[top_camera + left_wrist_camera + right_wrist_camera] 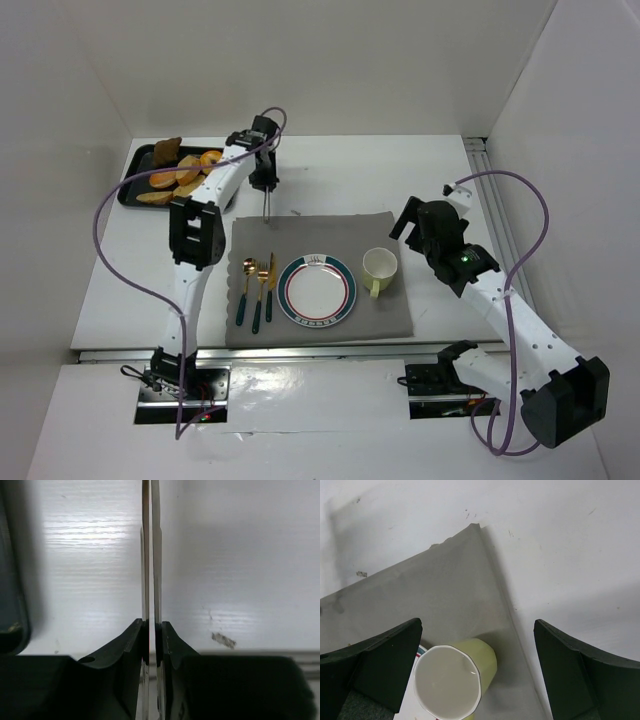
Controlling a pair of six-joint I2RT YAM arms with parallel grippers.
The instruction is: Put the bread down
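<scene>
Over white table (330,170), clamps tongs (266,205) in left gripper (264,183), spreads right gripper (478,630) wide, leaves bread (185,175) on tray (128,185), plate (316,292) bare.

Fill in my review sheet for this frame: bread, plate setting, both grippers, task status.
bread: slices on the black tray, far left
left gripper: shut on thin metal tongs, over white table beside the tray
right gripper: open, above the cup
plate: empty, on grey mat; cutlery left, cup right
status: bread not yet on plate
</scene>
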